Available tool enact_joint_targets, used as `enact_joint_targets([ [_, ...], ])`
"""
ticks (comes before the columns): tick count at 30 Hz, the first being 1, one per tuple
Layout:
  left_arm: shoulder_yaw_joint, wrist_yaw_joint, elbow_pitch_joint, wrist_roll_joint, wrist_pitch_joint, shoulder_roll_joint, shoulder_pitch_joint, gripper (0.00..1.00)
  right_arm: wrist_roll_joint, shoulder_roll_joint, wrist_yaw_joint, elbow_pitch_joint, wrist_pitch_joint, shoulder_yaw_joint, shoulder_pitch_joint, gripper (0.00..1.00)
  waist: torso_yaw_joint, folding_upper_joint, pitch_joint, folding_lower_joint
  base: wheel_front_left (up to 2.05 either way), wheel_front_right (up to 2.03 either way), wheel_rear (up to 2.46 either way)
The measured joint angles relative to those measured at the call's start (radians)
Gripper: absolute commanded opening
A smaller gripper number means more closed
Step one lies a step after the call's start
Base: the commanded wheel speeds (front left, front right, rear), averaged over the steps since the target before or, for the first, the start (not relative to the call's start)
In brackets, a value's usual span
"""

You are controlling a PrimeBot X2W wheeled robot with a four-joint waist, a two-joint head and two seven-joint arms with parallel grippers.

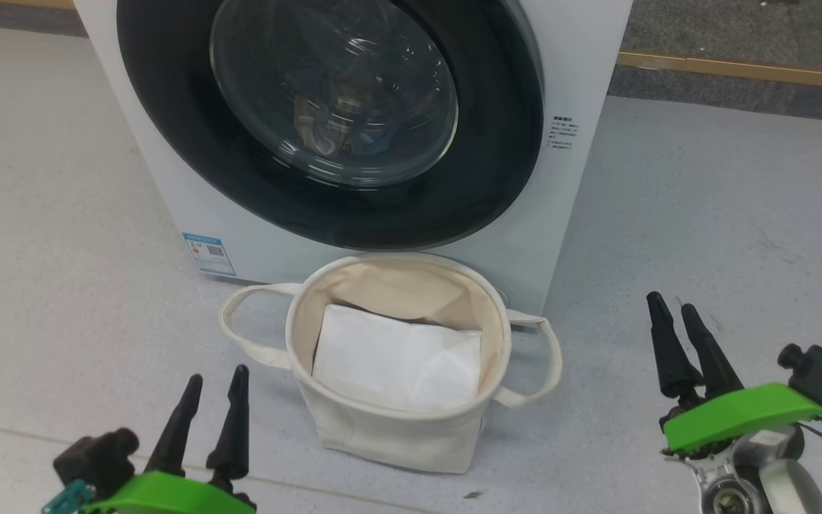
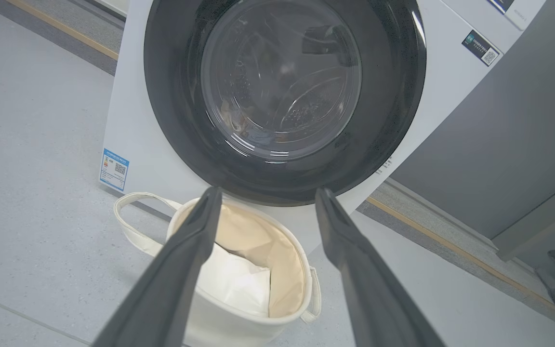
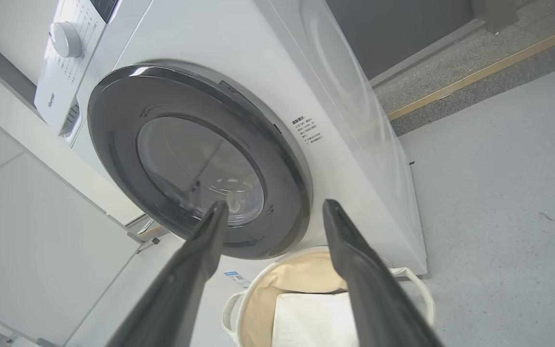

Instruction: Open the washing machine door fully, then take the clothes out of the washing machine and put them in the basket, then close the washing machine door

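Observation:
The white washing machine (image 1: 561, 214) stands in front of me with the washing machine door (image 1: 168, 107) slightly ajar, its black rim standing off the front at the right. Through the glass (image 2: 277, 77) a little orange-brown of the clothes (image 2: 239, 124) shows dimly at the drum's bottom. The cream basket (image 1: 297, 314) sits on the floor just before the machine, with a folded white sheet (image 1: 397, 360) in it. My left gripper (image 1: 219, 374) is open at the basket's left, with nothing between its fingers. My right gripper (image 1: 672, 303) is open at the basket's right, also holding nothing. Both point toward the door (image 3: 113, 144).
Grey floor (image 1: 703, 228) lies on both sides of the basket. A blue label (image 1: 209, 253) marks the machine's lower left corner. A wooden strip (image 1: 739, 69) runs along the floor at the back right. A grey panel (image 2: 499, 144) stands beside the machine.

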Motion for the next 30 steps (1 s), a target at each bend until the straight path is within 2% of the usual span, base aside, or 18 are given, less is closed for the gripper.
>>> enact_joint_targets([
  [22, -0.106, 0.048, 0.021, 0.293, -0.057, 0.012, -0.022, 1.00, -0.326, 0.001, 0.000, 0.040, -0.059, 0.030, -0.038, 1.00, 0.004, 0.0000, 0.010, 0.0000, 0.00, 0.00, 0.00],
  [30, -0.165, 0.050, 0.044, 0.398, -0.084, 0.012, -0.048, 1.00, -0.459, 0.001, 0.000, 0.047, -0.089, 0.058, -0.053, 1.00, 0.006, 0.0000, 0.016, 0.0000, 0.00, 0.00, 0.00],
])
